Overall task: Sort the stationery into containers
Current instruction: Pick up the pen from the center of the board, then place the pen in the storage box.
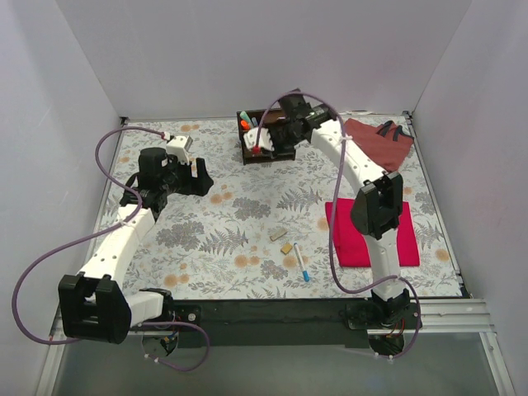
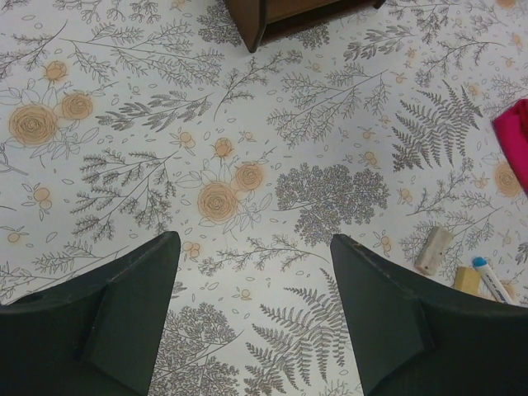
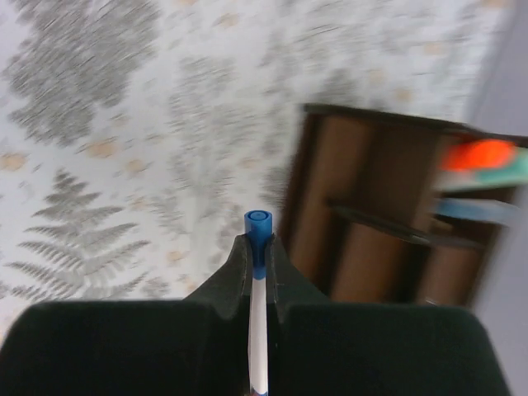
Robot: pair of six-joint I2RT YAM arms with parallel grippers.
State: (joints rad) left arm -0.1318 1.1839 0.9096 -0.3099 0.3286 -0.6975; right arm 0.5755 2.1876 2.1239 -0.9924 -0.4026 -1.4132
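Observation:
My right gripper (image 1: 268,139) (image 3: 257,247) is shut on a white pen with a blue cap (image 3: 257,227) and holds it near the dark brown wooden organiser (image 1: 252,153) (image 3: 371,206). Orange and teal marker tips (image 3: 483,158) stick out of one of its compartments, with the orange tip also visible from above (image 1: 245,124). My left gripper (image 1: 196,177) (image 2: 253,243) is open and empty over the floral cloth. Two tan erasers (image 1: 277,234) (image 1: 286,247) and a blue-tipped pen (image 1: 302,264) lie mid-table. They also show in the left wrist view: eraser (image 2: 433,250), eraser (image 2: 466,279), pen (image 2: 488,275).
A flat red cloth (image 1: 371,235) (image 2: 516,136) lies at the right. A reddish-brown fabric bag (image 1: 379,140) sits in the back right corner. White walls enclose the table on three sides. Purple cables loop off both arms.

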